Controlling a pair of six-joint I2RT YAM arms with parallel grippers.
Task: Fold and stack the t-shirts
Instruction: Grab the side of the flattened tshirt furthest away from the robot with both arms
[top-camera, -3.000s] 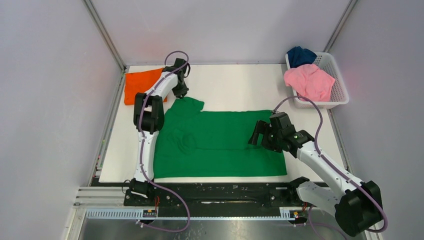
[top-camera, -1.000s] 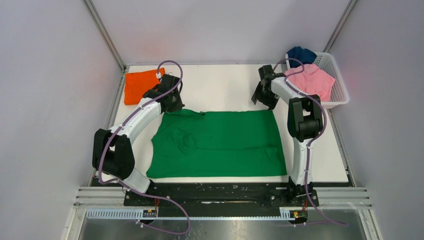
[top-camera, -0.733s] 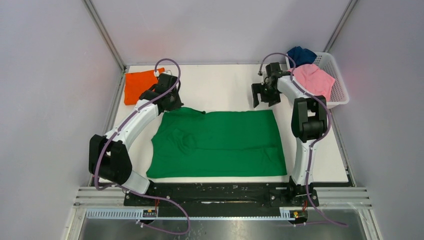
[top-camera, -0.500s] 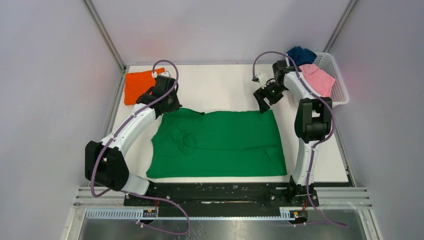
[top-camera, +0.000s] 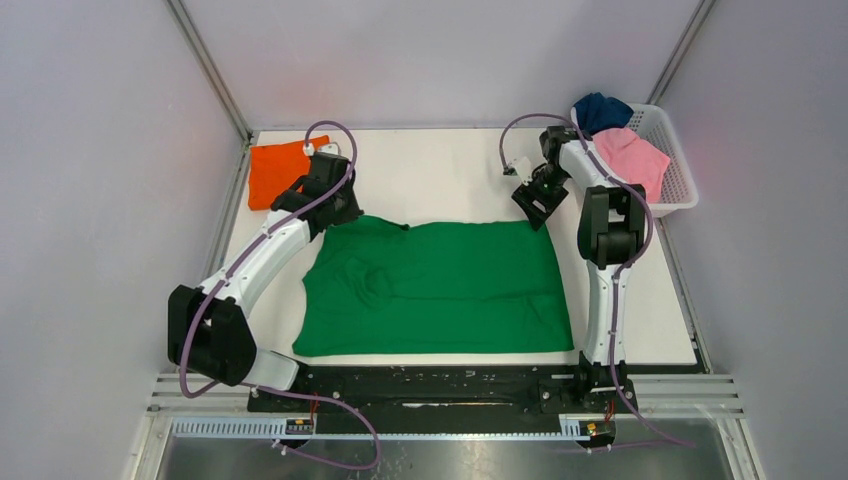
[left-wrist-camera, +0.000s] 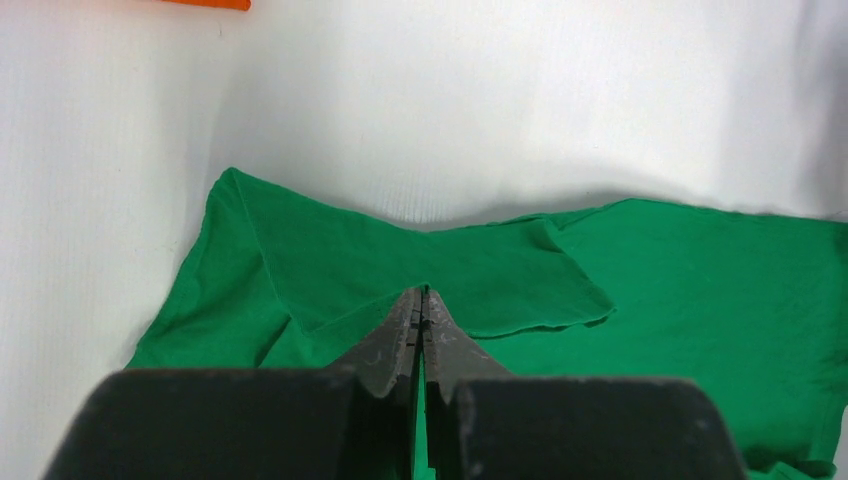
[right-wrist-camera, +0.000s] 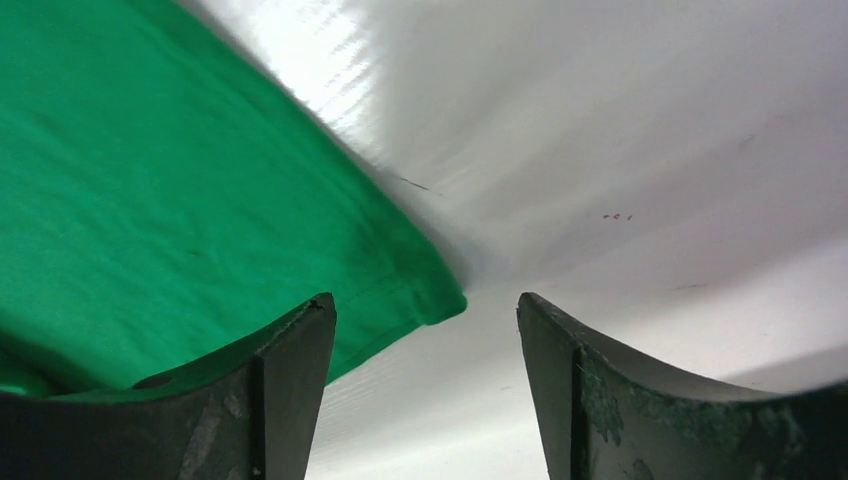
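I see the green t-shirt (top-camera: 435, 290) spread flat across the middle of the table (top-camera: 450, 165), with some wrinkles and a folded-in flap on its left half. My left claw (left-wrist-camera: 420, 300) is at the shirt's far left corner. In the left wrist view its fingers are pressed together with no gap, and creases in the green cloth run up to meet the tips, so it looks to have a pinch of that shirt.

My right claw (right-wrist-camera: 422, 310) is at the far right corner of the same shirt. It is spread wide and holds nothing. In the right wrist view the pointed corner of the cloth lies on the table between the two fingers, nearer the right one.

The orange t-shirt (top-camera: 278, 170) lies folded to a square at the far left corner of the table, apart from the green one. At the far right a white basket (top-camera: 682, 180) holds the pink t-shirt (top-camera: 630, 160), crumpled, with the navy t-shirt (top-camera: 600, 108) bunched behind it.
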